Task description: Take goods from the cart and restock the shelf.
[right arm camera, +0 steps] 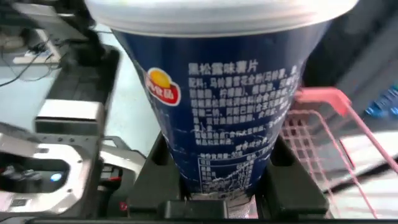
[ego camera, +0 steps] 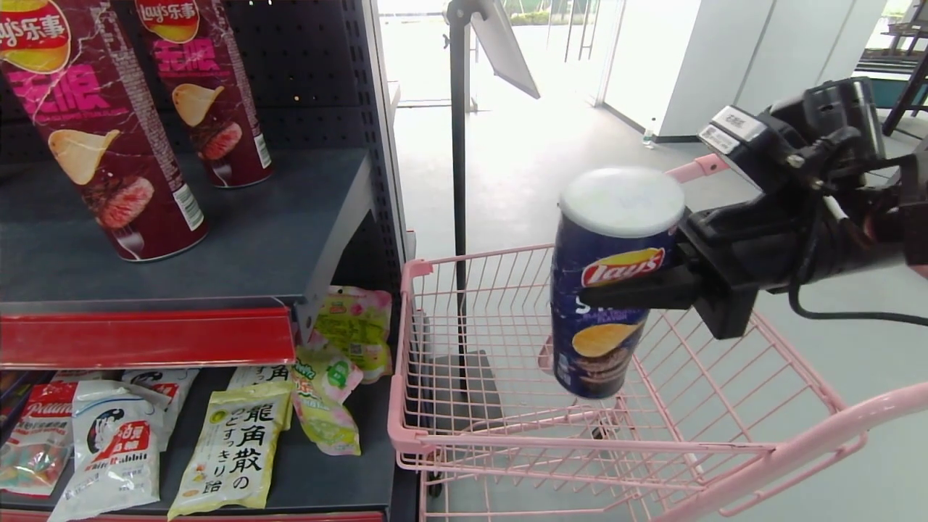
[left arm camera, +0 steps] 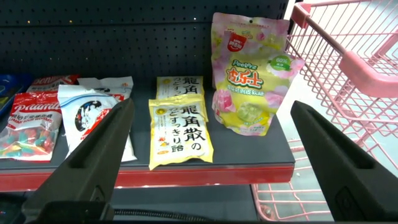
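Right hand (ego camera: 629, 284) pinches the dark blue cylindrical chip can with white lid (ego camera: 616, 232) mid-body, centre-right of frame, above the pink wire cart (ego camera: 464, 435). Left hand (left arm camera: 205, 149) spread. Best carried upright to the grey upper shelf (ego camera: 290, 232), beside the tall maroon cans (ego camera: 101, 138).

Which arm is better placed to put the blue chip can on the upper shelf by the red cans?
Right, most likely. The right gripper is shut on the blue chip can, above the pink cart, beside the upper shelf. The left gripper hangs open and empty, low before the candy shelf.
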